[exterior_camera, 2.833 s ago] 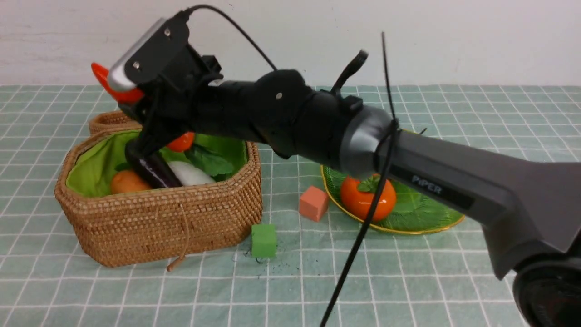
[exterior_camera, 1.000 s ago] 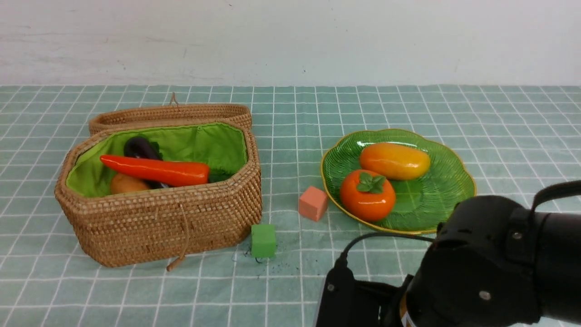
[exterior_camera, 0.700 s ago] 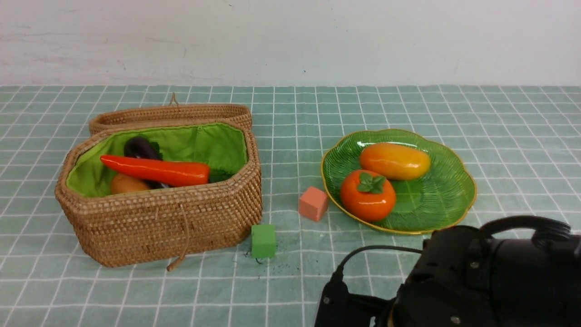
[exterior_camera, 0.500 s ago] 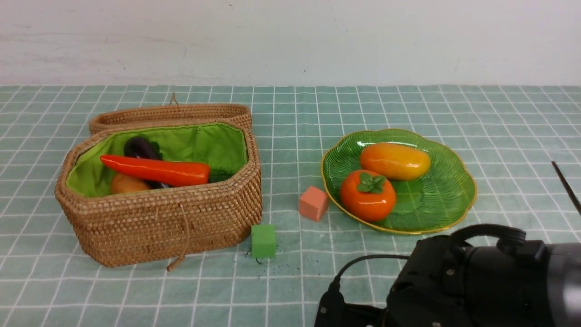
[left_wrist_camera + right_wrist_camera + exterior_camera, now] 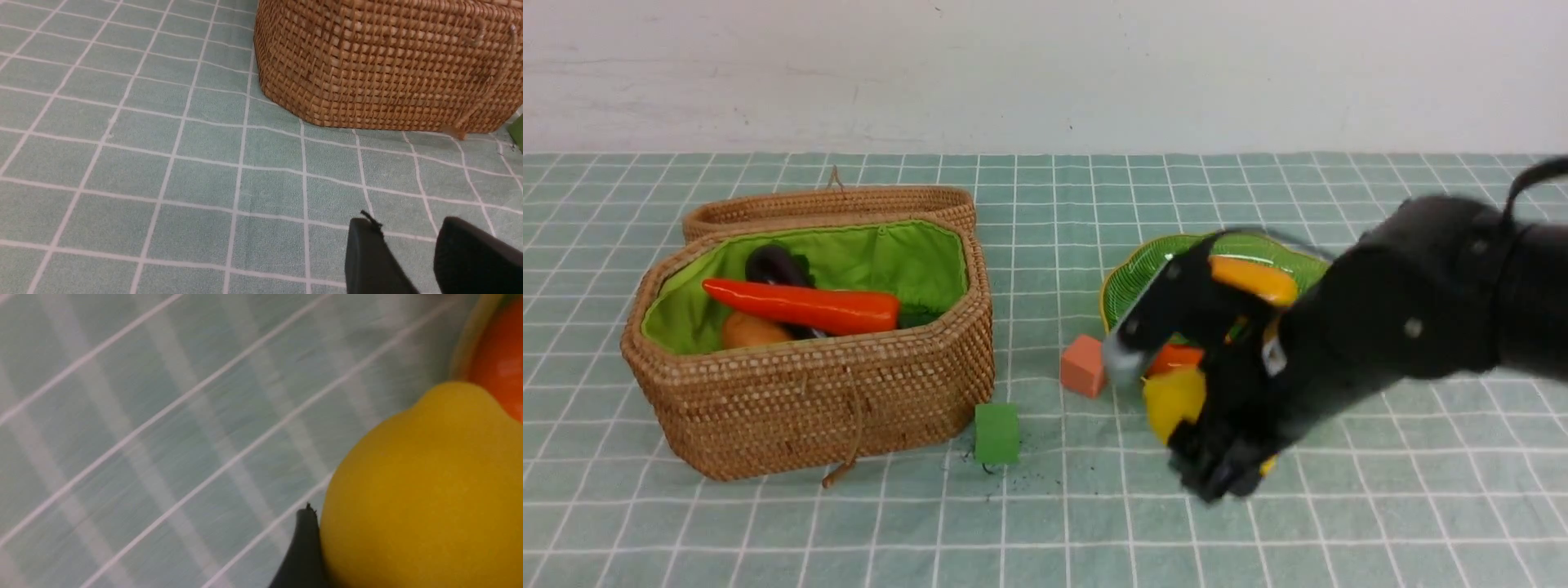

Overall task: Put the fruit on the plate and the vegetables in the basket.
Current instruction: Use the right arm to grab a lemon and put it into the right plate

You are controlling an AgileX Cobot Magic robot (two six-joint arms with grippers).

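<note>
The surface [image 5: 1045, 523], covered in a pale green checked cloth, carries everything. At its left side stands the basket [image 5: 849, 392], lid laid back, with the carrot [image 5: 805, 305] lying across the eggplant [image 5: 772, 263] and the potato [image 5: 747, 330]; the radish cannot be made out from here. Right of centre sits the plate [image 5: 1131, 273], holding the mango [image 5: 1254, 278] and the round orange-red fruit [image 5: 1176, 357], both partly hidden by the right arm [image 5: 1421, 302].

That arm reaches in from the right edge, and the right gripper [image 5: 1201, 412] is clamped on the lemon [image 5: 1174, 400], which hangs at the plate's near left rim, more over the cloth than over the dish. The right wrist view shows one finger [image 5: 304, 555] pressed against the lemon's side, with the orange-red fruit just beyond it. The left gripper [image 5: 406, 261] hangs low over the cloth near the basket's front wall with a gap between its fingers and nothing in it.

The lemon looks to be the last piece. To place it well, it should be carried further inward over the free part of the plate, clear of the two fruits there, lowered close before letting go so it does not roll off the shallow rim. The pink cube [image 5: 1085, 365] and green cube [image 5: 997, 432] should be left alone.
</note>
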